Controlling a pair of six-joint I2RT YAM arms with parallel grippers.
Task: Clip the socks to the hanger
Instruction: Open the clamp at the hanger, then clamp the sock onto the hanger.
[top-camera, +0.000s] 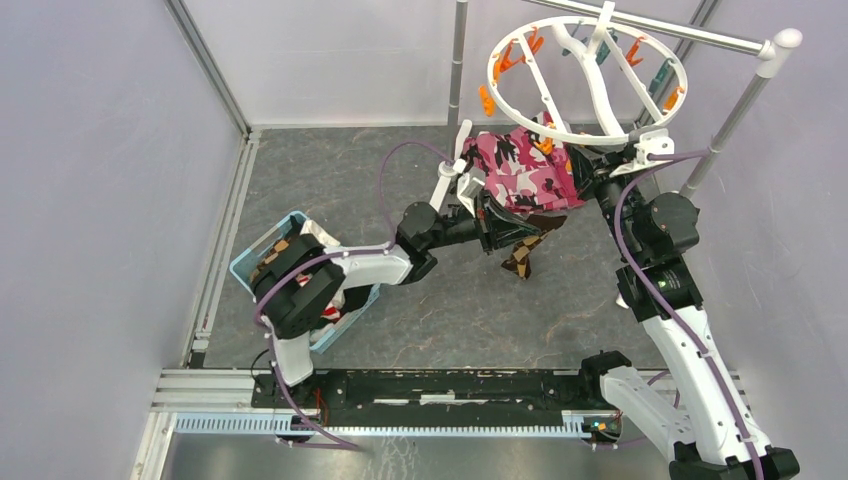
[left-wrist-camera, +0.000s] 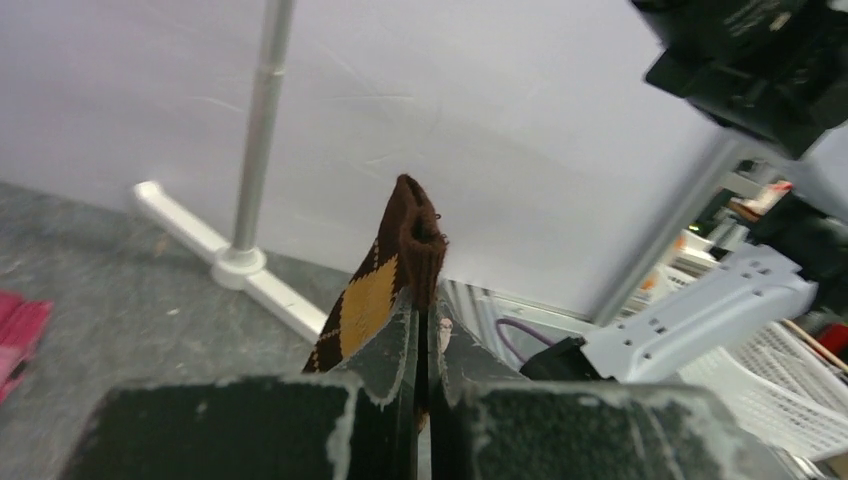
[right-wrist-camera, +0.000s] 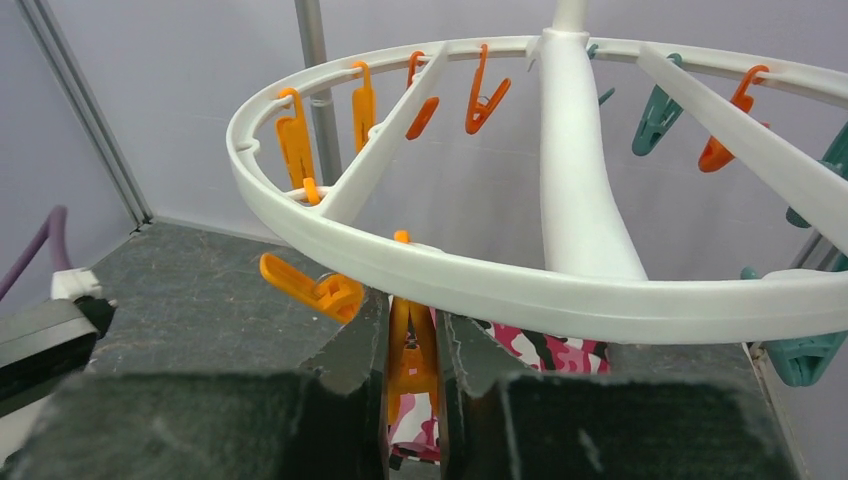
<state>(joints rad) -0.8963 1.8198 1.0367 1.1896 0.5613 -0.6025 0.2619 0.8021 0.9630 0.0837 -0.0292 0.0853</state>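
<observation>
Sock (left-wrist-camera: 400, 265) in the spotlight: brown with yellow-and-black argyle diamonds, its brown end poking up from the left gripper (left-wrist-camera: 422, 335), whose jaws are pressed together on it, held aloft beside the camouflage cloth (top-camera: 525, 170). Right gripper (right-wrist-camera: 412, 330) squeezes an orange clothespin (right-wrist-camera: 411, 355) under the near rim of the round white hanger (right-wrist-camera: 520, 290).
</observation>
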